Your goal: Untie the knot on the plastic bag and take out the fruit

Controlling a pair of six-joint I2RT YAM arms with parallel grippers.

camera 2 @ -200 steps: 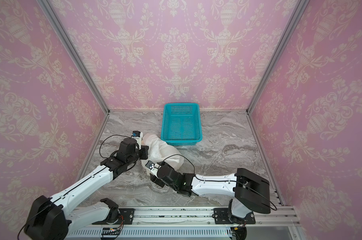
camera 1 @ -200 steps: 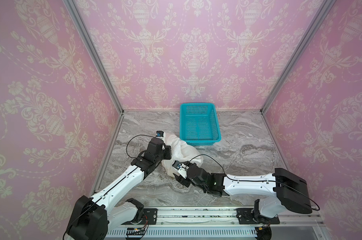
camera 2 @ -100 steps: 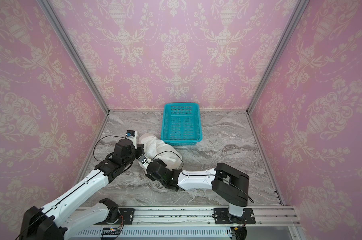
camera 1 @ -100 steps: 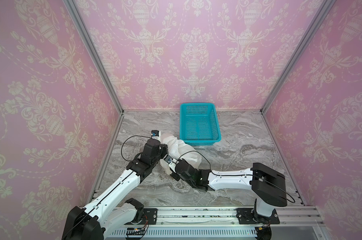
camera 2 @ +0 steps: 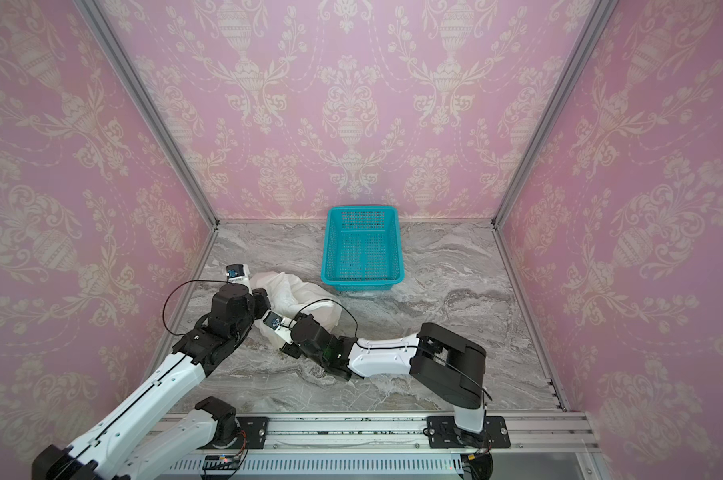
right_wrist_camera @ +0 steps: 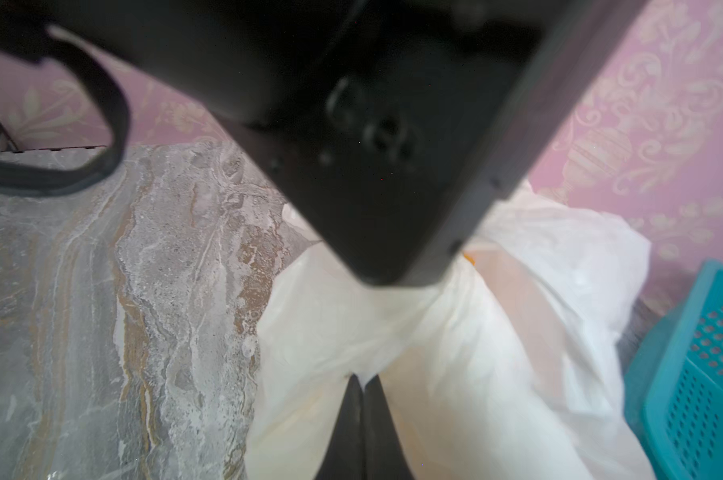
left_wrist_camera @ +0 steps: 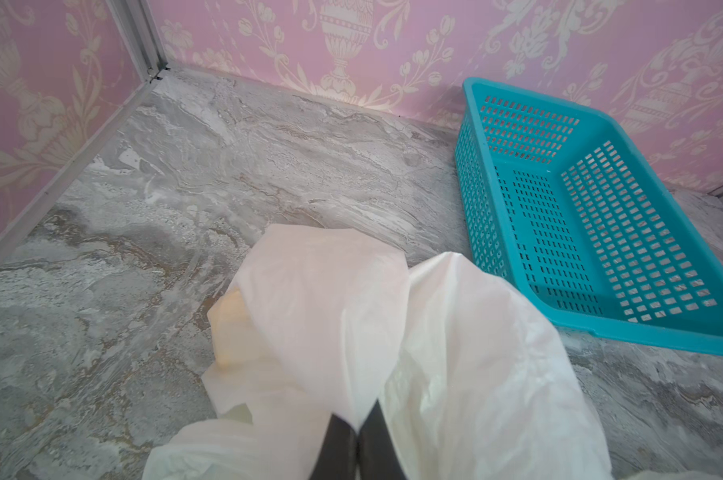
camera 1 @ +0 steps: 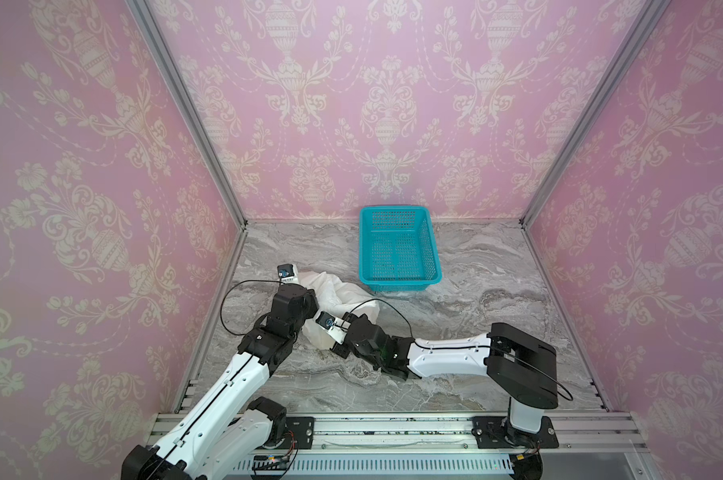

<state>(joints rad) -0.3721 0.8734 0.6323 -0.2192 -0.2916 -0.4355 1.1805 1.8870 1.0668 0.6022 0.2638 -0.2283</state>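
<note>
"Left wrist view: how is the left gripper?"

"Clamped. Its two dark fingers press together on a fold of the bag, and white plastic rises from between them."

"Where is that from the basket?"

"In both top views it sits left of the basket and nearer the camera, at the bag's left edge."

"And the bag?"

"It lies crumpled on the table, just beside the basket's near left corner. I cannot tell whether the two touch."

"Can you see the knot?"

"No. I cannot pick it out among the folds."

"The fruit?"

"It is inside the bag. A yellowish patch shows dimly through the plastic on the side away from the basket. The right wrist view shows a small orange spot. Nothing lies in the basket."

"The right gripper?"

"Closed as well, pinching a fold of the bag. In both top views it reaches across to the bag's near edge, close beside the left gripper and farther from the basket than the bag's bulk."
</note>
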